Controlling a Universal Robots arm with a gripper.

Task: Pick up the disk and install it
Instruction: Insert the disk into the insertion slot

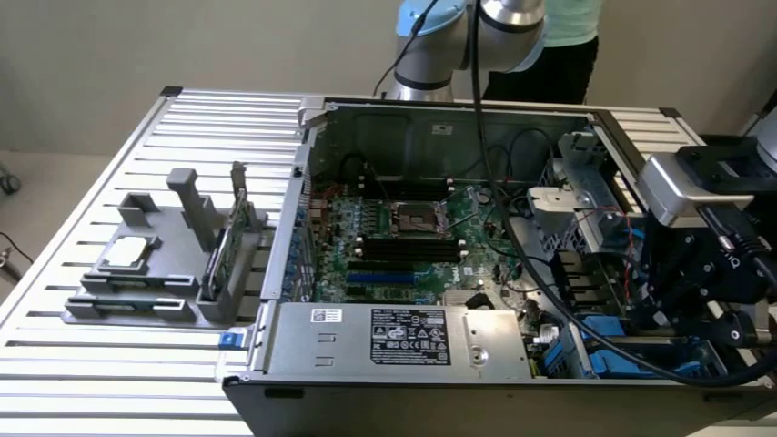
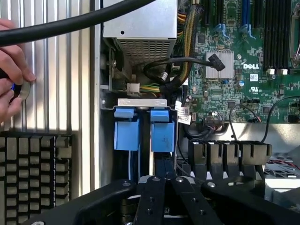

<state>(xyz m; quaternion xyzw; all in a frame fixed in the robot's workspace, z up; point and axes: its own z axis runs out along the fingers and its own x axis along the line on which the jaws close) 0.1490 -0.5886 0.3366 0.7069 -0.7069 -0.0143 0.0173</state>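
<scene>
At the drive bay (image 2: 140,102), the disk (image 2: 162,131) points lengthwise inward, by the clenched gripper (image 2: 163,165).

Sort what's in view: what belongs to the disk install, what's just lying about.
Job: gripper, shut; blue carrier nearest it; drive bay; open computer case.
Lying about: silver chip, green card, both on the grey fixture; person's hand beside the case.

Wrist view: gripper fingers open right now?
No, the gripper has its fingers pressed together, with the tips pointing toward the blue carriers.
</scene>
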